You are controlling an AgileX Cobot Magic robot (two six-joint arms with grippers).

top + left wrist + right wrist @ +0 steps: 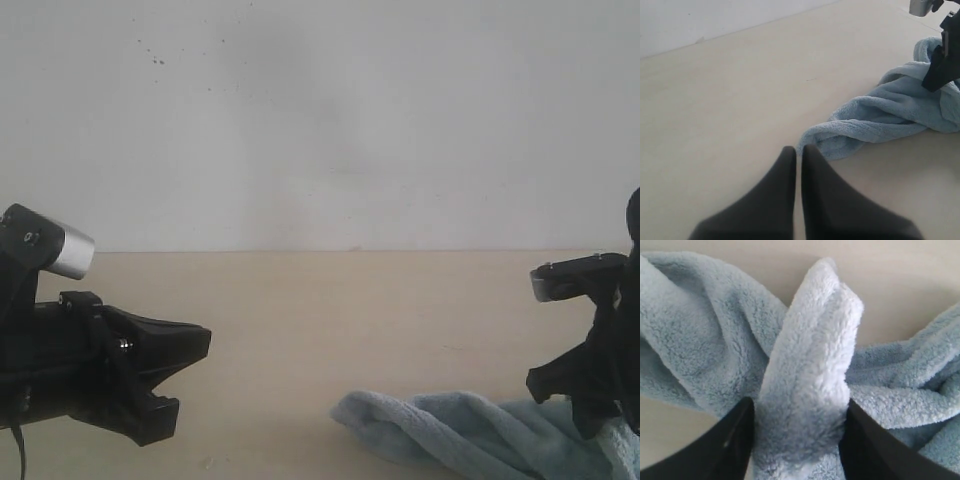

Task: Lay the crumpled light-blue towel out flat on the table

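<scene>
The light-blue towel (470,435) lies crumpled on the beige table (330,310) at the front right, with one rolled end stretching toward the middle. My right gripper (585,420) is down in the heap. In its wrist view the gripper (797,410) is closing on a thick upright fold of the towel (810,350), one finger at each side. My left gripper (195,350) hovers at the left, well apart from the cloth. Seen from the left wrist, that gripper (799,150) is shut and empty, its tips just short of the towel's (890,115) near end.
A white speckled wall (320,120) stands behind the table's far edge. Bare tabletop (730,100) stretches between the two arms and back to the wall. The right arm (942,65) shows over the towel in the left wrist view.
</scene>
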